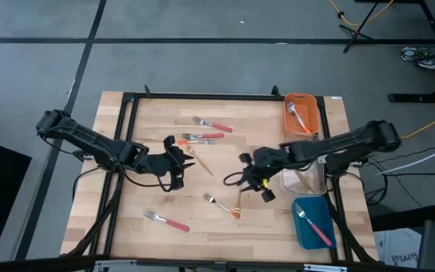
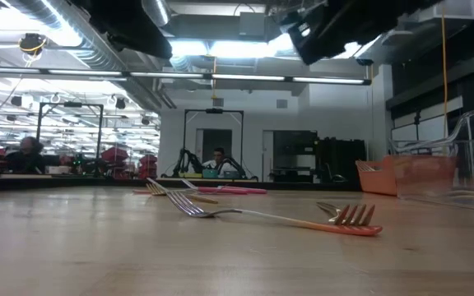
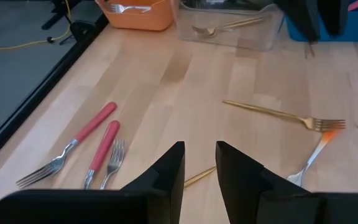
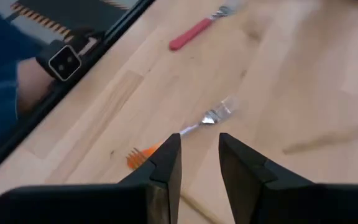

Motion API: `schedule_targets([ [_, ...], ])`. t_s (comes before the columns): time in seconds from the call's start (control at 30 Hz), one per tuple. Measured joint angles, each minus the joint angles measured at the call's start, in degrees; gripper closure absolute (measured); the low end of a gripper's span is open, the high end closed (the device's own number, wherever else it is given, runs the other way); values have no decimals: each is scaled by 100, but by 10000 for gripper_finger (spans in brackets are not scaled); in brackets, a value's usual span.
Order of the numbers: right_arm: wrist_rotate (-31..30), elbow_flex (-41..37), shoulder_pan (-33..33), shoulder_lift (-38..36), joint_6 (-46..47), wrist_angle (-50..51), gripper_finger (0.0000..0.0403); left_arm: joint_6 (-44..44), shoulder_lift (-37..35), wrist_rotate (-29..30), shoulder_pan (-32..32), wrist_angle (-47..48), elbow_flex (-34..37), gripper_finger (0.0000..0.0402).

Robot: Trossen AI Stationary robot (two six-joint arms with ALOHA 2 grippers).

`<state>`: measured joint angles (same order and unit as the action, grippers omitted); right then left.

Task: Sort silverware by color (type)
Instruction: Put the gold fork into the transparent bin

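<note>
Right hand (image 1: 252, 178) hovers with fingers slightly parted and empty, directly above the gold fork (image 1: 239, 202) and orange-handled fork (image 1: 222, 205) crossed on the worktop (image 1: 157, 121); both lie just toward the near edge. Left hand (image 1: 178, 165), likewise parted, waits farther off.

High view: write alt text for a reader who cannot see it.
Two dark arms reach inward over a wooden table, the left tool and right tool both hovering, empty, above scattered forks. Red-handled forks lie toward the far edge; an orange bin, a clear bin and a blue bin line the right side.
</note>
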<state>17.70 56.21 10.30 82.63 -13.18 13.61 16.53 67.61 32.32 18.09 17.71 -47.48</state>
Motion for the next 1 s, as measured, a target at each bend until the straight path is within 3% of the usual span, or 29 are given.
schedule_targets([
  [0.17,142,0,-25,555,-664,-114,306,2,0,-1,0,-65,0,317],
  [0.43,146,0,-23,1258,-984,-137,306,0,0,0,-4,-81,0,317],
  [1.0,139,0,-21,1976,-1330,-118,306,0,2,0,-6,-76,0,317],
])
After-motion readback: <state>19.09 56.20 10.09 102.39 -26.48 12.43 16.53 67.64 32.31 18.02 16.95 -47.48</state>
